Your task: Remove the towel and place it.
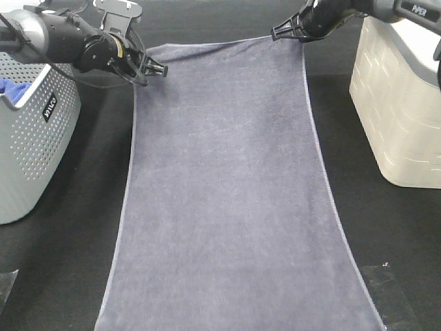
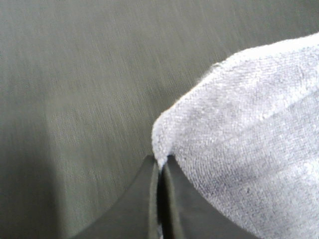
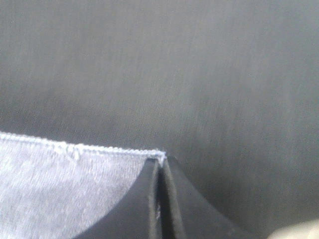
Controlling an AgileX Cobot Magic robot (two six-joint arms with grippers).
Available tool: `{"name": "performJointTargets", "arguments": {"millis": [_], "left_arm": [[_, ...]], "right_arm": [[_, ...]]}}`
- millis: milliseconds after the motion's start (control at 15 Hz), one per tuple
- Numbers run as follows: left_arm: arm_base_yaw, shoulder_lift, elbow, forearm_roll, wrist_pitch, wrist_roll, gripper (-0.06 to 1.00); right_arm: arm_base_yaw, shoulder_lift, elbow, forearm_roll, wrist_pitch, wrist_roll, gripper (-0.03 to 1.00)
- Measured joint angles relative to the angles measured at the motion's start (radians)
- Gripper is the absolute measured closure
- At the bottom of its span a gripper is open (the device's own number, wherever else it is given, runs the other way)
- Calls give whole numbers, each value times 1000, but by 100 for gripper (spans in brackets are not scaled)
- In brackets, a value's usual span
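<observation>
The greyish-purple towel (image 1: 227, 200) lies spread lengthwise over the black table, from the far side to the near edge of the exterior view. My left gripper (image 1: 161, 69) is shut on the towel's far left corner; the left wrist view shows the corner (image 2: 239, 124) pinched between the closed black fingers (image 2: 149, 199). My right gripper (image 1: 277, 32) is shut on the far right corner; the right wrist view shows the hemmed corner (image 3: 75, 184) caught between its closed fingers (image 3: 174, 199). Both corners are held well above the table.
A grey perforated basket (image 1: 27, 138) stands at the left with a small blue cloth (image 1: 12, 88) inside. A cream plastic basket (image 1: 400, 103) stands at the right. The black table top (image 1: 386, 241) shows on both sides of the towel.
</observation>
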State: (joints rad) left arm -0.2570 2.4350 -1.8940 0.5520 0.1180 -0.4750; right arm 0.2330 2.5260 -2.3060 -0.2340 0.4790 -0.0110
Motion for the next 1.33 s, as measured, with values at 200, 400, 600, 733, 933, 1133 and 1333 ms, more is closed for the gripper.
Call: {"name": "performJointTargets", "arguments": {"millis": [200,400,600,733,933,1133,1333], "left_arm": [[16,75,-100,0,-89,0,94],[27,136,-149,0,-146,0,94],[27,189,-194,0,-257,7,94],[27,215,-223,0,-277,15,94],[30,259,-256,6,-280,23,94],[38,264,-259,6,-193,25,94],[38,266,-259,6,-75,25,94]], "right_arm": [[-2,44,0,-40,-93,0,97],[-15,70,0,-54,-175,0,97],[-42,109,0,-55,-260,0,97],[-47,120,0,-55,-280,0,97],[-50,152,0,-62,-335,0,97],[-50,195,0,-63,-363,0,97],[-50,220,0,-63,-373,0,96]]}}
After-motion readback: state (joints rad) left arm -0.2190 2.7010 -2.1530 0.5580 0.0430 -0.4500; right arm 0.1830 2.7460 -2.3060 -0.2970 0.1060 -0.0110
